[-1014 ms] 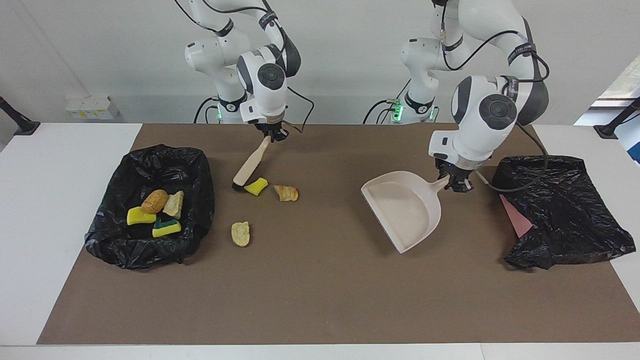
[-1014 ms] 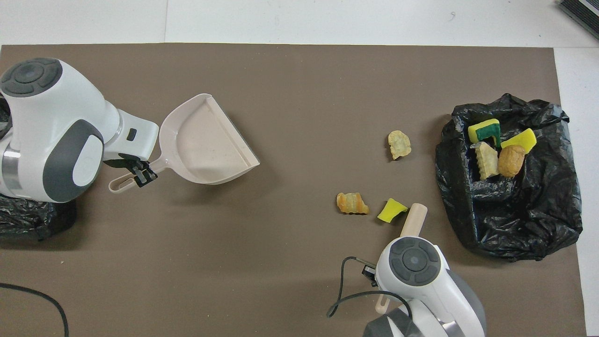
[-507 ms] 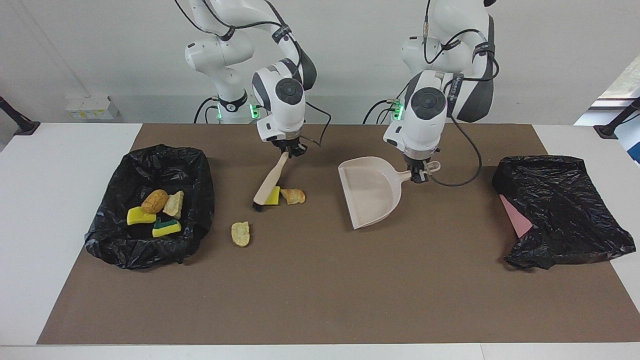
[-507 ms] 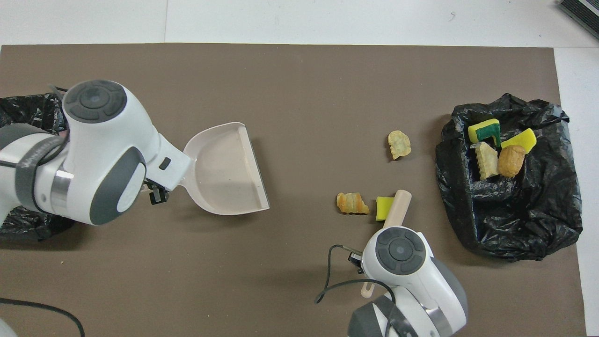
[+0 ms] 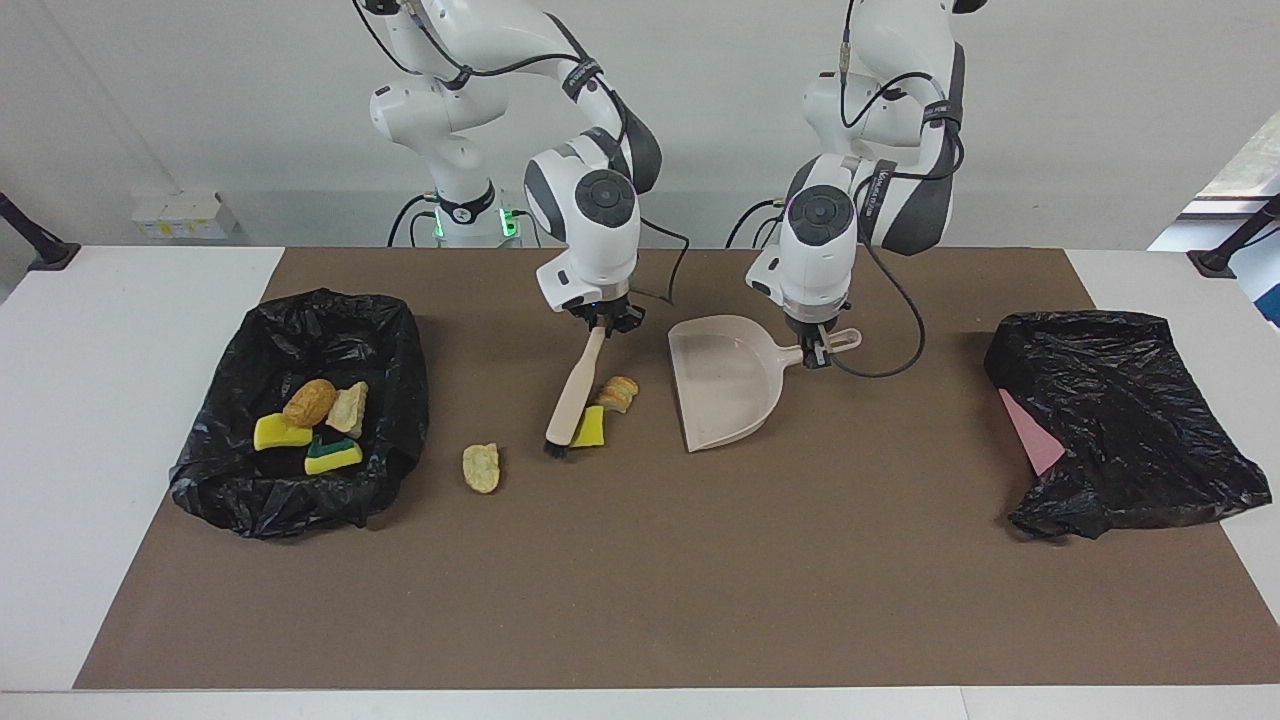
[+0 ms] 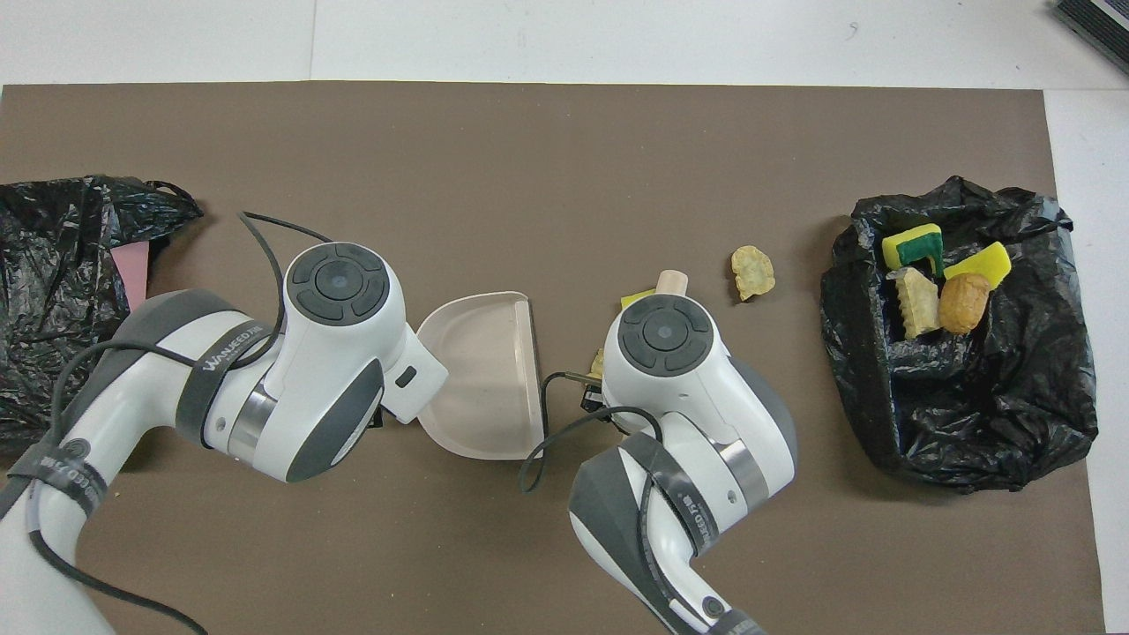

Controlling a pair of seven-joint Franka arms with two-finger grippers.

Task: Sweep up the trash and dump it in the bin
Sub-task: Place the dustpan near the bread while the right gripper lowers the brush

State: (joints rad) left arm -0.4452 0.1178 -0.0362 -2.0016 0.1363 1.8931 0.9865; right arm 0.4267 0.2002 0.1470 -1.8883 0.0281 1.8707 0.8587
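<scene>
My right gripper (image 5: 601,322) is shut on the handle of the beige brush (image 5: 575,395), whose bristles touch the mat. A yellow sponge piece (image 5: 590,428) lies against the brush head. A tan bread chunk (image 5: 620,393) lies beside it, close to the open mouth of the beige dustpan (image 5: 725,385). My left gripper (image 5: 816,350) is shut on the dustpan's handle. In the overhead view both wrists hide the grippers, and the dustpan (image 6: 481,370) and brush tip (image 6: 670,280) show. Another bread chunk (image 5: 481,467) lies loose between the brush and the bin.
A black-lined bin (image 5: 300,330) at the right arm's end of the table holds several sponge and bread scraps (image 5: 310,420). A crumpled black bag (image 5: 1120,420) with a pink piece (image 5: 1030,430) lies at the left arm's end. A brown mat (image 5: 640,580) covers the table.
The right gripper swept the brush toward the table's middle, pushing the yellow piece and a bread chunk along. The left gripper carried the dustpan toward them, its mouth turned to face them.
</scene>
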